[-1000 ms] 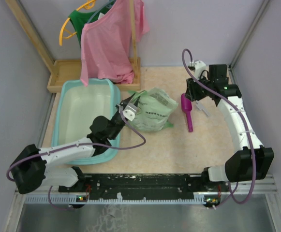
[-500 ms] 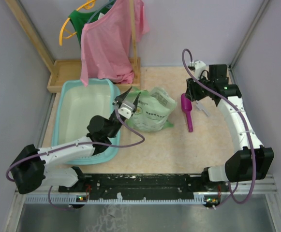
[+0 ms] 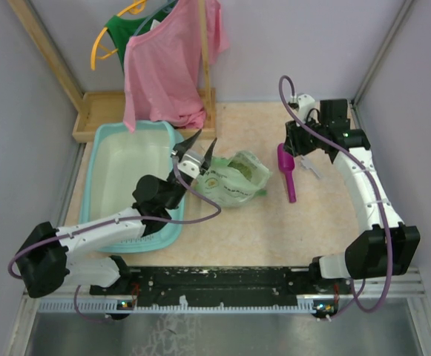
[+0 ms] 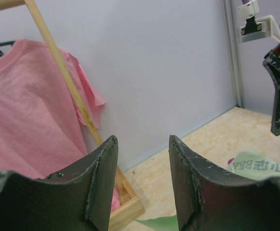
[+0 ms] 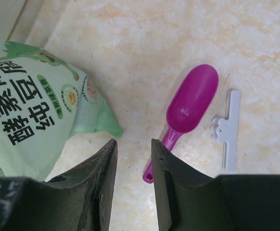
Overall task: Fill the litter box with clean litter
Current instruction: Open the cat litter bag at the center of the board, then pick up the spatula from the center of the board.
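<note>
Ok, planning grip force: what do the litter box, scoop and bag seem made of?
Litter box: likely rigid moulded plastic, smooth teal rim, rounded corners. Scoop: glossy magenta plastic, highlights in its bowl. Bag: probably thin printed film; it creases and slumps.

- The litter box (image 3: 94,159), left of the bag (image 3: 234,179), is being hidden at its near left corner by the left arm (image 3: 107,230).
- In the right wrist view, the bag is being cut off by the left edge.
- Behind the bag, the wooden tray (image 3: 96,105) is being partly covered by the pink shirt (image 3: 163,67).
- From above, the bag's print is being shown too small to read.
</note>
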